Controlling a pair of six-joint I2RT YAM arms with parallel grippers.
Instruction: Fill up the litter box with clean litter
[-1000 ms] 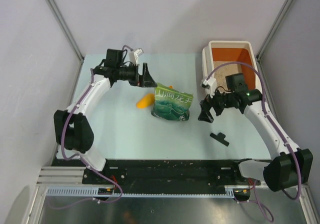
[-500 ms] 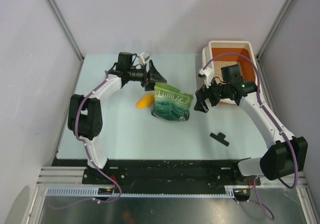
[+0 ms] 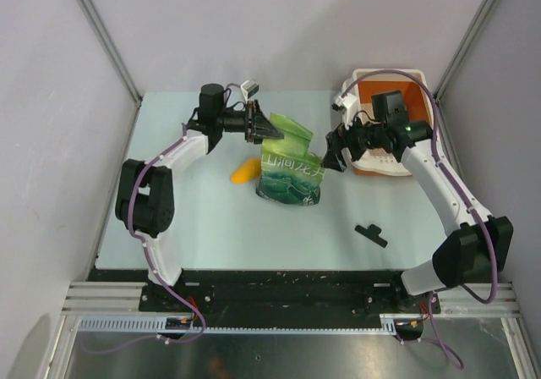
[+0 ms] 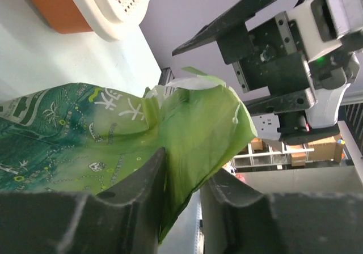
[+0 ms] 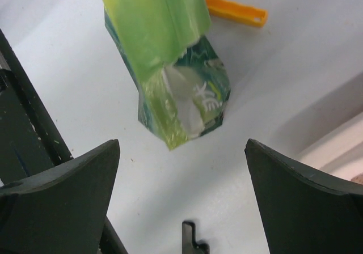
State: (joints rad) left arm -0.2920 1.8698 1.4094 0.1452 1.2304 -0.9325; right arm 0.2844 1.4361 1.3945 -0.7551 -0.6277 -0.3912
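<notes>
The green printed bag (image 3: 292, 176) lies mid-table with its light green top flap raised. My left gripper (image 3: 275, 129) is at that flap. In the left wrist view the flap (image 4: 193, 129) hangs between the narrowed jaws of the left gripper (image 4: 186, 169), resting on one finger, with a gap to the other. My right gripper (image 3: 332, 152) hovers wide open just right of the bag, which it sees from above (image 5: 170, 55); nothing is between the fingers of the right gripper (image 5: 182, 152). The litter box (image 3: 372, 169) sits at the back right, mostly under my right arm. No clean litter shows.
A yellow-orange scoop (image 3: 245, 172) lies left of the bag. A small black clip (image 3: 370, 235) lies on the table in front of my right arm. Grey walls stand close on both sides and behind.
My left gripper moved right to the bag's top and its jaws narrowed around the flap, which now stands raised. My right arm swung left and back, towards the bag, still wide open.
</notes>
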